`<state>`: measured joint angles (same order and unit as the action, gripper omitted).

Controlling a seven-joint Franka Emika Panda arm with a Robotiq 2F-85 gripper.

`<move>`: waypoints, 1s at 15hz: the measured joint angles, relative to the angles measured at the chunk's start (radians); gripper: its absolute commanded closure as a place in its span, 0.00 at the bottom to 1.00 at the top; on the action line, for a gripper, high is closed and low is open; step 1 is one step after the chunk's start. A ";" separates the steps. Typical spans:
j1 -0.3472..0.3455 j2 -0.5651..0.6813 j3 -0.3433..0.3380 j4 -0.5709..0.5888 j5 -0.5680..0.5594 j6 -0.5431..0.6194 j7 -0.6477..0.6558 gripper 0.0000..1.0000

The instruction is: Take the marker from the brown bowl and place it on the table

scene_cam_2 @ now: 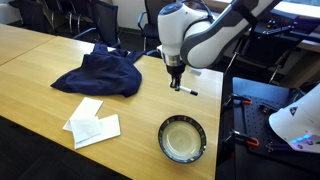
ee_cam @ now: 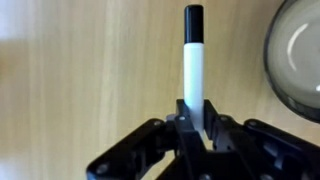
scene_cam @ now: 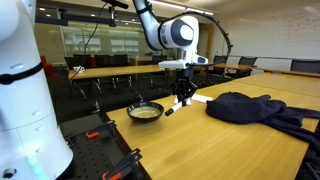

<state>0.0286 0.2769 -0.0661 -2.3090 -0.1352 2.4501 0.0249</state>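
Marker (ee_cam: 193,65) out of the brown bowl (scene_cam_2: 182,139) and gripped at its white tail end by the pincer (ee_cam: 196,125), whose two fingers were clenched on the barrel while the dark cap pointed away from the wrist. In the wrist view the pen lay along the pincer's axis over bare wood, with the bowl's rim just beside it at the frame edge. In an exterior view the marker (scene_cam_2: 186,91) sat low and nearly level over the bench (scene_cam_2: 40,70), between the bowl and the dark blue cloth (scene_cam_2: 100,74). It was not touching the surface. The bowl appeared empty, and white paper pieces (scene_cam_2: 93,126) lay well apart from the pen. By judgement, the lift out of the bowl was complete and only the set-down and release remained. The pen was probably light and stiff, with a smooth round barrel that could slip or pivot between flat pads. A hold nearer mid-barrel would likely resist tilting better than the end grip shown. Being round, it might roll once freed, so a low, level release on open wood, clear of bowl and cloth, seemed advisable.
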 measured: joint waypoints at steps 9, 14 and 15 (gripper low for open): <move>-0.020 0.126 -0.017 0.121 -0.155 -0.129 -0.076 0.10; -0.018 -0.003 0.060 0.075 -0.001 -0.242 -0.080 0.00; -0.016 -0.052 0.076 0.053 0.042 -0.274 -0.079 0.00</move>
<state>0.0123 0.2244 0.0101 -2.2556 -0.0931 2.1759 -0.0542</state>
